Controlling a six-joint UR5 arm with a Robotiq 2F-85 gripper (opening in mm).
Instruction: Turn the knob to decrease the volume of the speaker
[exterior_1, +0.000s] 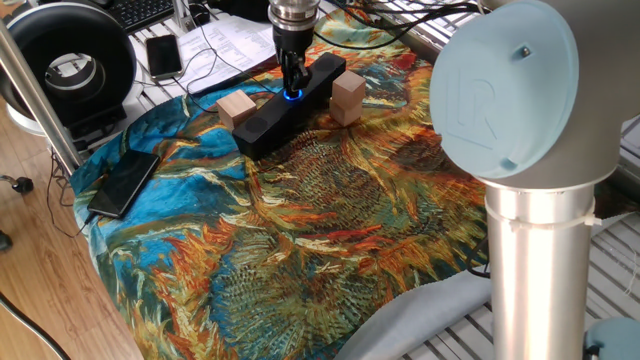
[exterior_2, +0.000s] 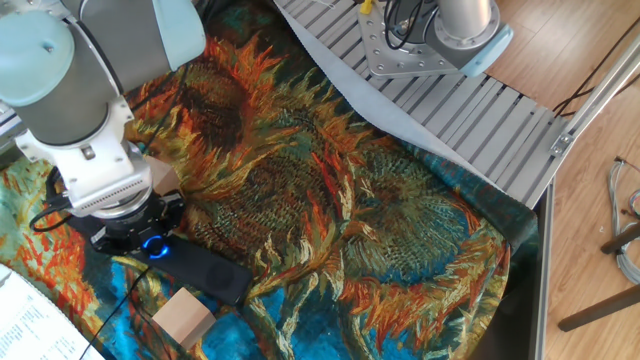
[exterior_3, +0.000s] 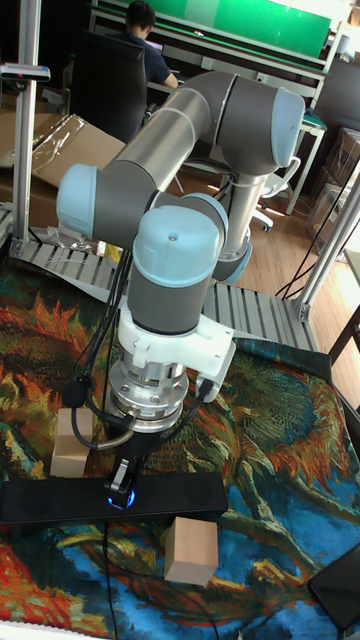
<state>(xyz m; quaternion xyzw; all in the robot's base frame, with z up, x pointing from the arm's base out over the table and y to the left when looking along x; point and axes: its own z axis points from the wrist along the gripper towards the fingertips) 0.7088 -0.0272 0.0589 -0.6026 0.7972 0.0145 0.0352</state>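
The long black speaker (exterior_1: 262, 122) (exterior_2: 212, 276) (exterior_3: 180, 495) lies on the sunflower cloth between one wooden block and a stack of two. Its knob (exterior_1: 294, 96) (exterior_2: 152, 246) (exterior_3: 118, 498) glows blue on the top face. My gripper (exterior_1: 293, 84) (exterior_3: 121, 484) points straight down onto the knob, its dark fingers (exterior_1: 288, 72) closed around it. In the other fixed view the wrist covers the fingertips, so only the blue glow shows beneath it.
One wooden block (exterior_1: 237, 106) (exterior_3: 69, 440) and a stack of two flank the speaker. A flat black phone (exterior_1: 123, 184) lies at the cloth's left edge. A large round black device (exterior_1: 70, 62) stands at the back left. The arm's grey base (exterior_1: 525, 130) fills the right foreground.
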